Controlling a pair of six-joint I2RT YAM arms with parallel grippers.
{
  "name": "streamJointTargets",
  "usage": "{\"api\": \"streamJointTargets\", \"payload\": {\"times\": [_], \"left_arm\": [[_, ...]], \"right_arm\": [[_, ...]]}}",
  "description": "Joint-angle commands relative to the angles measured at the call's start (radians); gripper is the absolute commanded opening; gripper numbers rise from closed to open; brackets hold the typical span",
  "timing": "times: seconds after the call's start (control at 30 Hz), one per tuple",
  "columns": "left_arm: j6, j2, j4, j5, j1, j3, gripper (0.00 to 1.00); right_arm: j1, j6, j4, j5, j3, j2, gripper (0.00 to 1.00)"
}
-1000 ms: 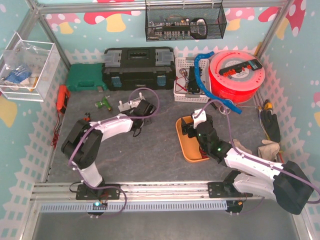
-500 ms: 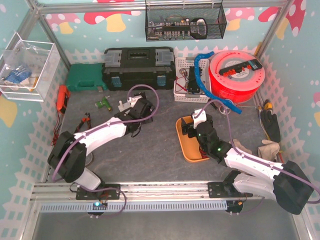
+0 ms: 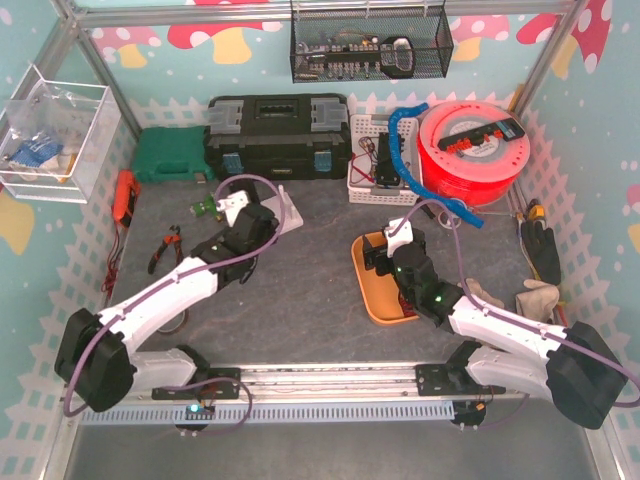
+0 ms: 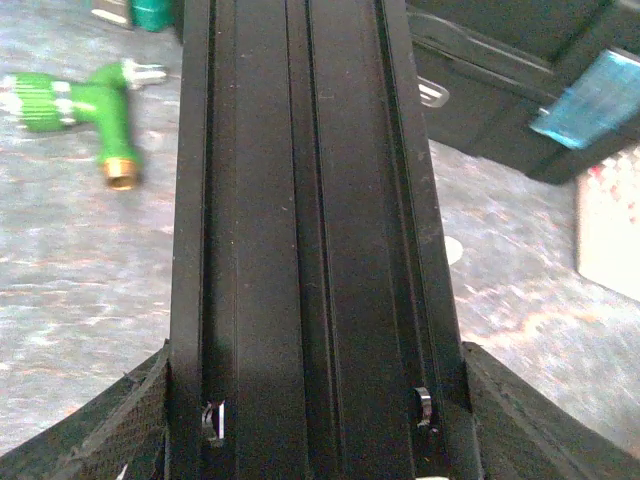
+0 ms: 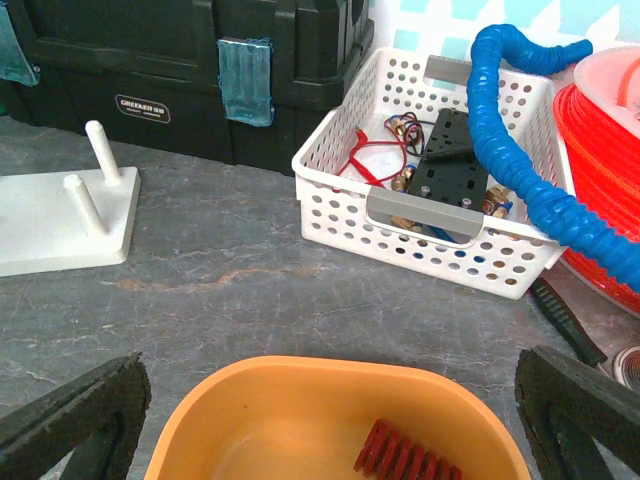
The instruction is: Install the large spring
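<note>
Large red spring inside orange tray

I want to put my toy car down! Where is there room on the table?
The bare grey mat between the left arm and the orange tray is free, down to the front rail. The back is crowded: black toolbox, white basket, red spool. Gloves fill the right edge.

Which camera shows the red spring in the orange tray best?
Right wrist: the red spring sits unobstructed in the orange tray. In the top external view the right arm hides much of that tray; the left wrist, blocked by a black rail, misses it.
</note>
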Motion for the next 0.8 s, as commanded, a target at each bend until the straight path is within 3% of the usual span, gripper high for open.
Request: {"api": "streamJointTargets", "payload": {"times": [0.0, 0.33, 0.47, 0.77], "left_arm": [[-0.045, -0.063, 0.012, -0.054, 0.088, -0.061, 0.17], [-0.119, -0.066, 0.075, 0.115, 0.382, -0.230, 0.12], [-0.133, -0.018, 0.122, 0.150, 0.433, -0.275, 0.13], [-0.130, 0.087, 0.172, 0.193, 0.467, -0.292, 0.27]], "right_arm": [[0.008, 0.000, 0.027, 0.013, -0.015, -0.010, 0.99], [0.008, 0.003, 0.027, 0.004, -0.015, -0.010, 0.99], [0.008, 0.003, 0.027, 0.006, -0.013, -0.006, 0.99], [0.008, 0.008, 0.025, 0.007, -0.007, 0.013, 0.99]]}}
